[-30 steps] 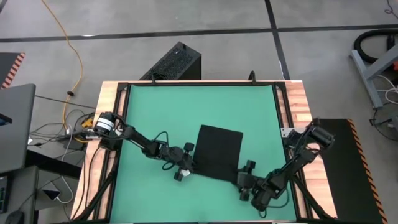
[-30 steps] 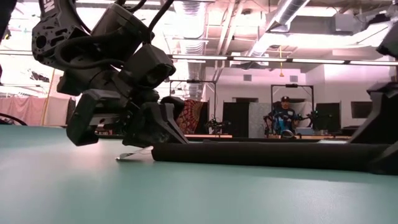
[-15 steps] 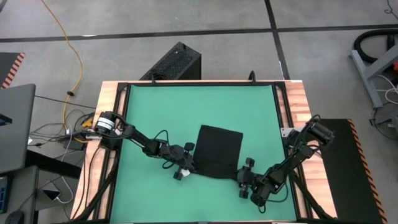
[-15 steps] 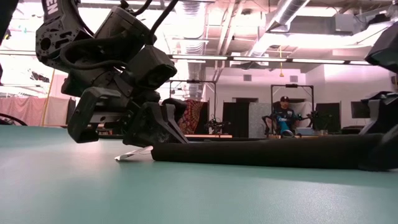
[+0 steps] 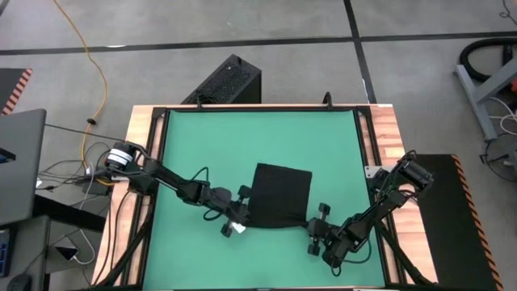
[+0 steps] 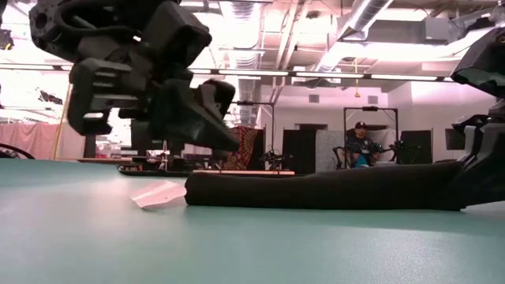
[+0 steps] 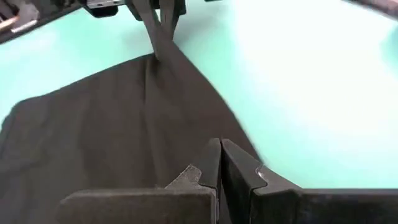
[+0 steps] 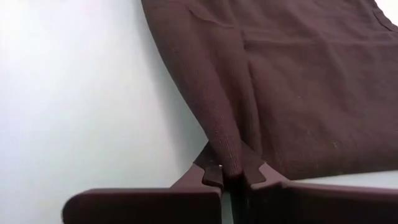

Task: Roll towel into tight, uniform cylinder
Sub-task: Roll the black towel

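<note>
Towel (image 5: 279, 196), black and lying flat, sits on the green mat (image 5: 242, 137) just below the middle of the table, toward six o'clock from the mat's centre. Only the right arm is on it. Left gripper (image 5: 240, 218) is above the cloth's near left corner, about eight o'clock from the towel's middle, jaws shut on nothing; the left wrist view shows the two fingers (image 7: 217, 168) pressed tight with the cloth lying below them. Right gripper (image 5: 315, 229) is at the near right corner, around four o'clock, and its jaws are clamped on a ridge of cloth, which the right wrist view shows bunched up between the fingertips (image 8: 214, 171). From table height the towel's near edge (image 6: 316, 189) looks like a low dark roll across the mat, with the small white tag (image 6: 158, 195) poking out at its left end beneath the left gripper (image 6: 209, 126).
</note>
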`<act>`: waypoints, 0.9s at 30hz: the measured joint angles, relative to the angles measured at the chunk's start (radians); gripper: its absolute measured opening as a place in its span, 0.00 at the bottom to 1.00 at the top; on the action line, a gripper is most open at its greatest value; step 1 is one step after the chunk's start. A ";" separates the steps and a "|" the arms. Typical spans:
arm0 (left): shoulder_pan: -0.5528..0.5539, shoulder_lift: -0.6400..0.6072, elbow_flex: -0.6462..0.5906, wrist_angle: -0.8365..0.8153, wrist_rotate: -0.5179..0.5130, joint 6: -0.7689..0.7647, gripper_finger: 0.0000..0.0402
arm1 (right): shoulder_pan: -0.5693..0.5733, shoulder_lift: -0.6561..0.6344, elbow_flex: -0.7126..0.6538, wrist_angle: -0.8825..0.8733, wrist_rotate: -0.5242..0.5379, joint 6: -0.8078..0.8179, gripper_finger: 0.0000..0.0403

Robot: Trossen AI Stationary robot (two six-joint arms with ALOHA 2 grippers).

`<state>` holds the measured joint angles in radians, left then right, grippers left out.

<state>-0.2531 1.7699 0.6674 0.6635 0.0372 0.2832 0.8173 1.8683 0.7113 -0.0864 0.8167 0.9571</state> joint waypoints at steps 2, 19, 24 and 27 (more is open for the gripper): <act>0.013 0.005 -0.009 0.023 0.000 0.021 0.00 | 0.000 0.000 0.000 -0.001 -0.005 0.001 0.04; 0.070 0.254 0.000 0.150 0.040 -0.111 0.00 | 0.015 -0.065 0.034 -0.073 -0.063 0.083 0.04; 0.070 0.253 0.000 0.117 0.100 -0.182 0.00 | 0.000 -0.143 0.032 -0.092 -0.114 0.188 0.04; 0.069 0.254 0.000 0.116 0.143 -0.213 0.00 | -0.030 -0.206 0.032 -0.125 -0.183 0.286 0.04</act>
<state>-0.1837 2.0235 0.6670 0.7799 0.1804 0.0705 0.7877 1.6626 0.7433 -0.2114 0.6334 1.2429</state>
